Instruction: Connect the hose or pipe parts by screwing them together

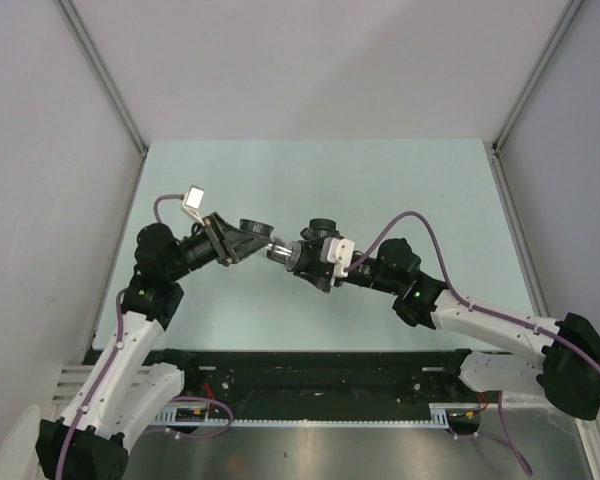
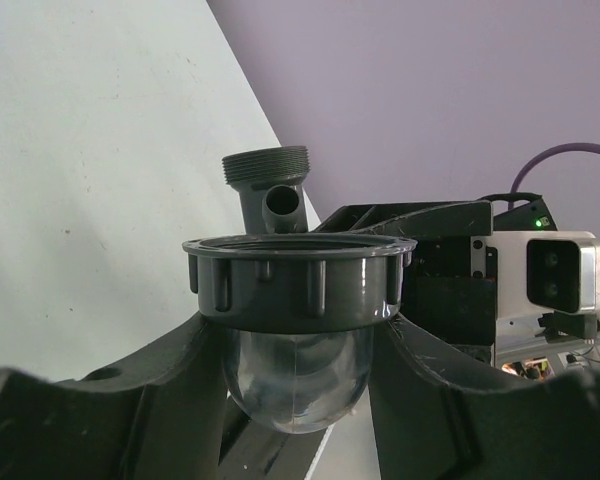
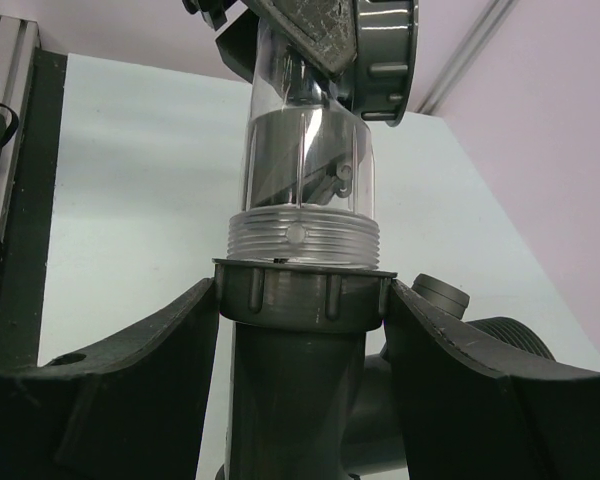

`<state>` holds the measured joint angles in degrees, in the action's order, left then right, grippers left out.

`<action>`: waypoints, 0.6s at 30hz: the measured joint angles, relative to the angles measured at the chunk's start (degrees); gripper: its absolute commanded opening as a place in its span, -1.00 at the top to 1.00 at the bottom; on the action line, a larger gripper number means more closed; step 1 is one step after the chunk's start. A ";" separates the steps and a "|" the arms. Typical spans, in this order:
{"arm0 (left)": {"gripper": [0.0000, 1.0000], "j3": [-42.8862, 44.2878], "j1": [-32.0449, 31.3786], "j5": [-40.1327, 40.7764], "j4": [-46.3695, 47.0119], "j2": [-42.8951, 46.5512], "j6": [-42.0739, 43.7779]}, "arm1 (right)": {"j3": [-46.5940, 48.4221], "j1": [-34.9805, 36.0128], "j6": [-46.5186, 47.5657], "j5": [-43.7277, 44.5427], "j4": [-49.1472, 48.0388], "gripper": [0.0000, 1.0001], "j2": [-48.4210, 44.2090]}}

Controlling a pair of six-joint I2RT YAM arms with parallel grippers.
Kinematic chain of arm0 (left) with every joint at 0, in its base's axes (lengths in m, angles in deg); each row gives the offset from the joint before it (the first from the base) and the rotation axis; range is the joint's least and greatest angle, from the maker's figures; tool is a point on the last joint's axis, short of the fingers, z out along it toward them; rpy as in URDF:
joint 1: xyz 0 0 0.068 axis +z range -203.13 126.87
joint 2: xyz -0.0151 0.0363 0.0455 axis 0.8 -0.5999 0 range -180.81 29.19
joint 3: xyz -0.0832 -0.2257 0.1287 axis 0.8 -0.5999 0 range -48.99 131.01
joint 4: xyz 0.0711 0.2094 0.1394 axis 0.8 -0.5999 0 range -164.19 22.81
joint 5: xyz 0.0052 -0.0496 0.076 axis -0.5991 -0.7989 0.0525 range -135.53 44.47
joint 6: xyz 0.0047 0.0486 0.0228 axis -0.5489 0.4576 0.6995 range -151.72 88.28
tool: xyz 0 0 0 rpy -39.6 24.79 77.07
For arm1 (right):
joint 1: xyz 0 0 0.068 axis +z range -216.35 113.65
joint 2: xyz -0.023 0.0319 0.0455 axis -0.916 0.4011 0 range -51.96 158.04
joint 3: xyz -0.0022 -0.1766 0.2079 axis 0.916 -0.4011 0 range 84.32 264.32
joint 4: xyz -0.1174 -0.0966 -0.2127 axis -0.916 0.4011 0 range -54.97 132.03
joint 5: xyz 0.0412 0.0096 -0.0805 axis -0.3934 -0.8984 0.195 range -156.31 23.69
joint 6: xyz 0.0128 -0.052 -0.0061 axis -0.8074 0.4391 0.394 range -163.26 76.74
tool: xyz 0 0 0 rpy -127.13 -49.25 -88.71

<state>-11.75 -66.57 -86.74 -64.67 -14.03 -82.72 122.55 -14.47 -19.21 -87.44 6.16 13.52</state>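
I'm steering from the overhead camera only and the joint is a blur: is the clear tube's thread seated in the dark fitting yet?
Observer: In the right wrist view the clear tube's threaded band meets the dark grey collar, with several ridges exposed above it.
Operator: What is holding that collar?
Observer: The right gripper clamps it from both sides.
Operator: And the other arm?
Observer: In the left wrist view the left gripper clamps the clear dome just beneath a ribbed grey nut.
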 measured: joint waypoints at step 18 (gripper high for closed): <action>1.00 -1.84 -1.60 0.72 1.53 -0.87 2.64 | 1.90 2.05 3.23 3.54 7.08 0.51 -0.02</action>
<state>-13.59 -68.16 -86.02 -63.14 -14.91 -80.08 124.46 -12.42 -15.97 -83.90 13.25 13.50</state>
